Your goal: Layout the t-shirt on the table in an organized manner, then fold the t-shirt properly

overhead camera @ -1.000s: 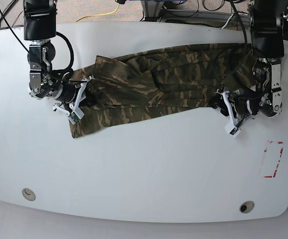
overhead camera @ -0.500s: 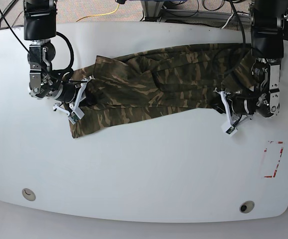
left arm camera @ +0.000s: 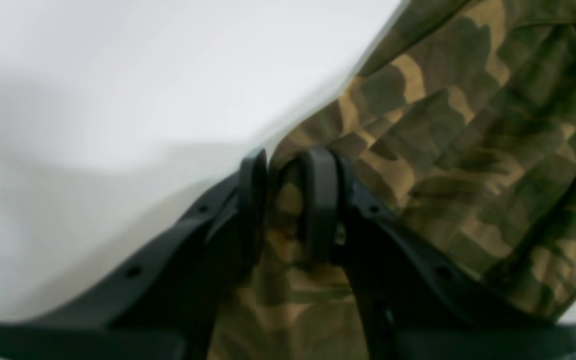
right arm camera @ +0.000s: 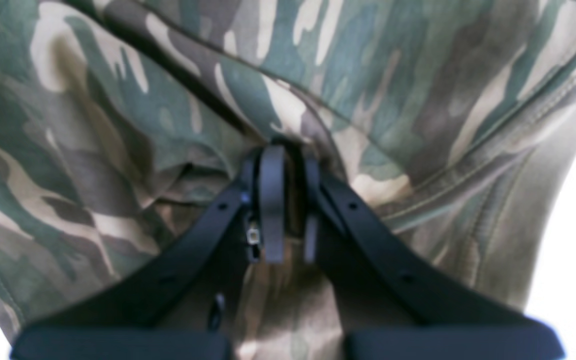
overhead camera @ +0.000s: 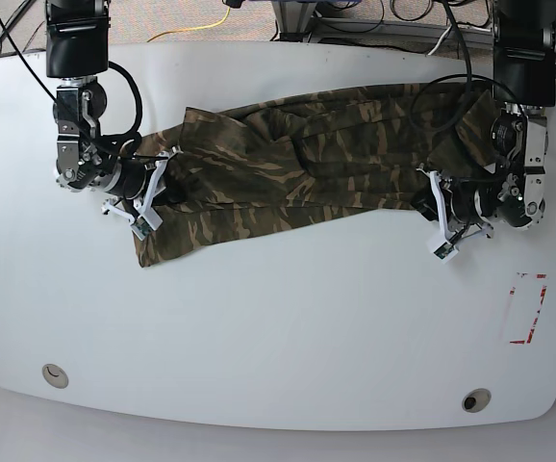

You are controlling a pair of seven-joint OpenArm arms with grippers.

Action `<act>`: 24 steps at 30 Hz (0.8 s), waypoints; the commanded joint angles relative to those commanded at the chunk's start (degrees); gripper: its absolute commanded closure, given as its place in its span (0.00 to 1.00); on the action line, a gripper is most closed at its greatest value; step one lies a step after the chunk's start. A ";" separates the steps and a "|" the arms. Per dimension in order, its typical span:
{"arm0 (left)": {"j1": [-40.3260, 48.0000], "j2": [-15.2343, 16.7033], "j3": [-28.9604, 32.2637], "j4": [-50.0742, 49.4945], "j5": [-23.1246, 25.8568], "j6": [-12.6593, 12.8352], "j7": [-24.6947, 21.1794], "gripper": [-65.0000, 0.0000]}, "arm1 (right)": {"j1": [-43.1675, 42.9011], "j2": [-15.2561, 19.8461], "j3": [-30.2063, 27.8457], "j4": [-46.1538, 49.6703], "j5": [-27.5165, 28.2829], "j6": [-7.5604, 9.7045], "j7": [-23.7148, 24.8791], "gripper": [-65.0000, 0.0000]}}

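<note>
The camouflage t-shirt (overhead camera: 307, 164) lies stretched in a long, creased band across the far half of the white table (overhead camera: 278, 327). At its right end my left gripper (overhead camera: 430, 204) is shut on the lower edge of the cloth; the left wrist view shows the black fingers (left arm camera: 320, 200) pinching a fold of t-shirt (left arm camera: 468, 150) beside bare table (left arm camera: 118, 75). At the left end my right gripper (overhead camera: 159, 188) is shut on the cloth; in the right wrist view its fingers (right arm camera: 272, 200) clamp a bunched fold of t-shirt (right arm camera: 143, 100).
A red-outlined tape rectangle (overhead camera: 526, 308) sits near the right edge. Two round grommet holes (overhead camera: 55, 375) (overhead camera: 476, 399) lie along the near edge. Cables and a yellow cord (overhead camera: 196, 29) run behind the table's far edge.
The left arm has shifted a little, its upper link moving right and its gripper drawing the right end of the t-shirt slightly to the right. The right arm is still.
</note>
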 joint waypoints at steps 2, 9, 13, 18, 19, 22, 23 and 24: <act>1.58 -0.62 -1.76 3.25 -0.09 0.00 0.62 0.82 | 0.00 0.09 0.00 0.00 0.00 0.00 0.00 0.93; 5.54 -0.70 -2.99 7.03 0.00 0.00 1.85 0.82 | 0.00 0.26 0.00 0.00 0.00 0.00 0.00 0.93; 5.80 -0.70 -3.08 6.51 0.09 0.00 1.85 0.81 | 0.00 0.26 0.00 0.00 0.00 0.00 0.00 0.93; 5.71 -0.70 -3.25 6.51 0.09 0.00 1.76 0.72 | 0.00 0.18 -0.09 0.00 0.00 0.00 0.00 0.93; 5.71 -0.70 -3.78 6.51 0.09 0.00 1.67 0.68 | 0.00 0.09 -0.09 0.00 0.00 0.00 0.00 0.93; 5.71 -0.35 -7.03 6.51 0.18 0.00 1.67 0.51 | 0.00 -0.09 -0.18 0.00 0.00 0.00 0.00 0.93; 5.71 -0.35 -8.09 6.51 0.18 0.00 1.67 0.44 | 0.00 -0.09 -0.18 0.00 0.00 0.00 0.00 0.93; 5.71 -0.18 -9.23 6.42 0.18 1.80 1.67 0.38 | 0.00 -0.09 -0.18 0.00 0.00 0.00 0.00 0.93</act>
